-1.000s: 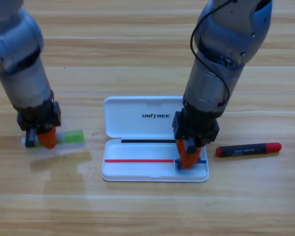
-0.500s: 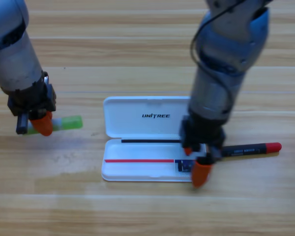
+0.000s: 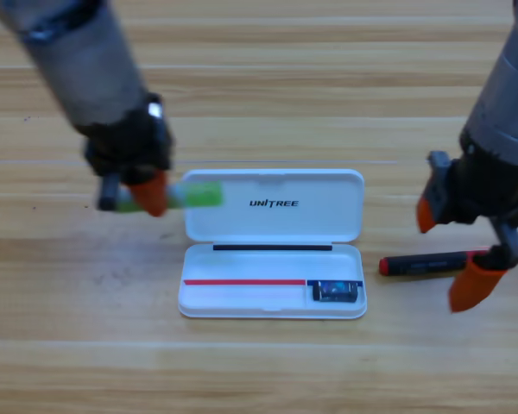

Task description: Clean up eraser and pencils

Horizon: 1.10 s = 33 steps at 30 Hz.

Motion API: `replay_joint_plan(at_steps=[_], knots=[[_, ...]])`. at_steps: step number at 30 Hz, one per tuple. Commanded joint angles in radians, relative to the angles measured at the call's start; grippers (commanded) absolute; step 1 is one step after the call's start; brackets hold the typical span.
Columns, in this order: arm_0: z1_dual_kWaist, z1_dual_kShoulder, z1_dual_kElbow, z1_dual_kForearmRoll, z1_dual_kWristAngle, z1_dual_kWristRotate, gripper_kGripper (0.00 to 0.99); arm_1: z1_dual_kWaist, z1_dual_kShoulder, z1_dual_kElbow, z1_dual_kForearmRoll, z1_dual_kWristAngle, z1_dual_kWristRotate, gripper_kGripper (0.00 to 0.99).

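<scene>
The light green pencil (image 3: 190, 196) is clamped in the left gripper (image 3: 147, 197) over the white case's (image 3: 272, 297) left lid edge, the eraser (image 3: 334, 291) lies in its right end, and the right gripper (image 3: 453, 253) is high above the black pencil (image 3: 425, 263), jaws wide apart.

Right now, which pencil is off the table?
The light green pencil, held up in the left pincer; the black-and-red pencil lies on the table.
</scene>
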Motion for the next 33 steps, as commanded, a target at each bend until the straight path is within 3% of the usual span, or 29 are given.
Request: replay_joint_plan(at_steps=[1, 6, 16, 23, 29, 30, 33], knots=[[-0.121, 0.15, -0.046, 0.015, -0.014, -0.033, 0.0, -0.164, 0.161, 0.014, -0.058, -0.079, -0.07, 0.979], [-0.161, 0.224, -0.079, 0.015, -0.031, -0.05, 0.0, -0.192, 0.244, 0.0, -0.101, -0.096, -0.129, 0.948], [-0.186, 0.29, -0.108, 0.012, -0.033, -0.066, 0.0, -0.186, 0.31, -0.025, -0.148, -0.078, -0.162, 0.922], [-0.186, 0.305, -0.115, 0.009, -0.036, -0.073, 0.0, -0.18, 0.336, -0.035, -0.171, -0.067, -0.163, 0.821], [-0.186, 0.32, -0.126, 0.009, -0.034, -0.095, 0.0, -0.172, 0.337, -0.028, -0.171, -0.054, -0.163, 0.808], [-0.186, 0.323, -0.129, 0.009, -0.034, -0.096, 0.0, -0.17, 0.34, -0.028, -0.171, -0.054, -0.163, 0.79], [-0.186, 0.327, -0.132, 0.01, -0.034, -0.098, 0.0, -0.166, 0.348, -0.025, -0.171, -0.054, -0.174, 0.592]])
